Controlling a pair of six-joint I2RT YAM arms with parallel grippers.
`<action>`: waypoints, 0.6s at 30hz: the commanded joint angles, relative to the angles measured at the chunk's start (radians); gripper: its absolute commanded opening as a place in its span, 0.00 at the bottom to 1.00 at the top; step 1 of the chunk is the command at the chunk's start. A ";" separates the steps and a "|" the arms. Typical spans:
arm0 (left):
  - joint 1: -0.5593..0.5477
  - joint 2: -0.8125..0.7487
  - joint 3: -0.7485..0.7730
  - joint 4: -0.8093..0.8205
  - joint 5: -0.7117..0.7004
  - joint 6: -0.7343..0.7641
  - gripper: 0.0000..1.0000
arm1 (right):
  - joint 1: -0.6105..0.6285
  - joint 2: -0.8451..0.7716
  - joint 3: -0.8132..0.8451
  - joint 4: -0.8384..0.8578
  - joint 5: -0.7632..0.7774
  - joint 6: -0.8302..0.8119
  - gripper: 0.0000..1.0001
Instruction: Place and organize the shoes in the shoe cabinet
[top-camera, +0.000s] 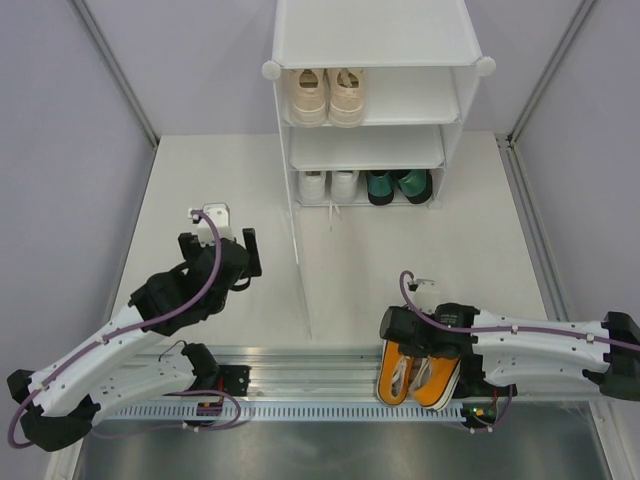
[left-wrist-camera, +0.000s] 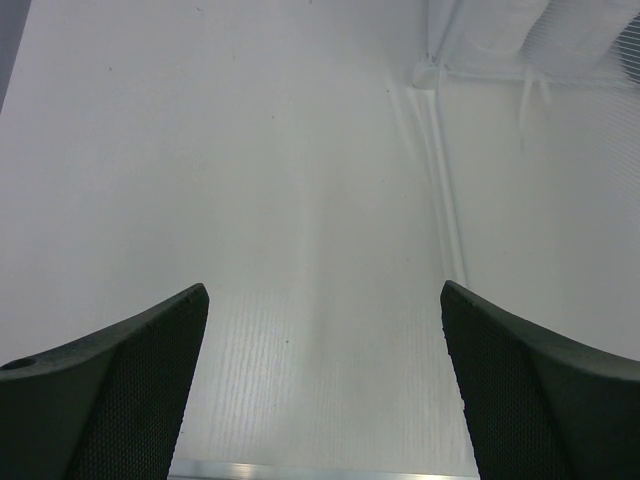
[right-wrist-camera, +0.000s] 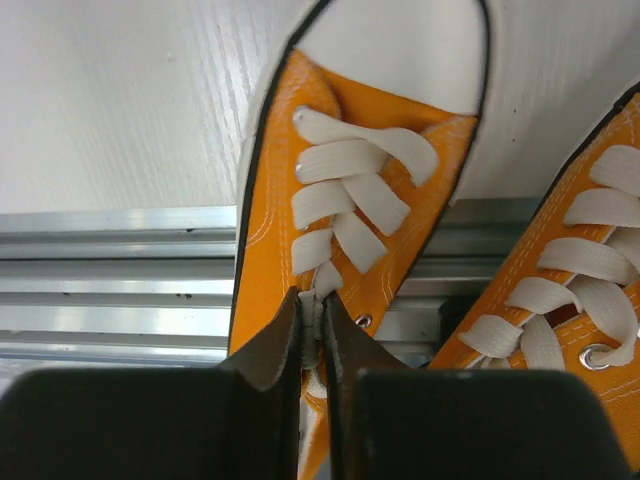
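The white shoe cabinet stands at the back centre. Cream lace-up sneakers sit on an upper tier. White sneakers and dark green heels sit on the lowest tier. The orange canvas sneakers lie at the near edge over the aluminium rail. My right gripper is shut on the laces and tongue of the left orange sneaker; the second orange sneaker lies to its right. My left gripper is open and empty over bare table left of the cabinet, also in its wrist view.
An aluminium rail runs along the near table edge under the orange sneakers. Grey walls close in both sides. The cabinet's translucent side panel reaches forward between the two arms. The middle tier holds nothing.
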 joint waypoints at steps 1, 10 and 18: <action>0.007 -0.016 -0.010 0.040 0.005 0.033 1.00 | 0.007 -0.009 0.089 0.061 0.089 -0.032 0.09; 0.010 -0.068 -0.019 0.041 -0.024 0.021 1.00 | -0.135 0.225 0.393 0.170 0.300 -0.463 0.01; 0.012 -0.091 -0.030 0.050 -0.025 0.024 1.00 | -0.385 0.459 0.453 0.464 0.129 -0.833 0.01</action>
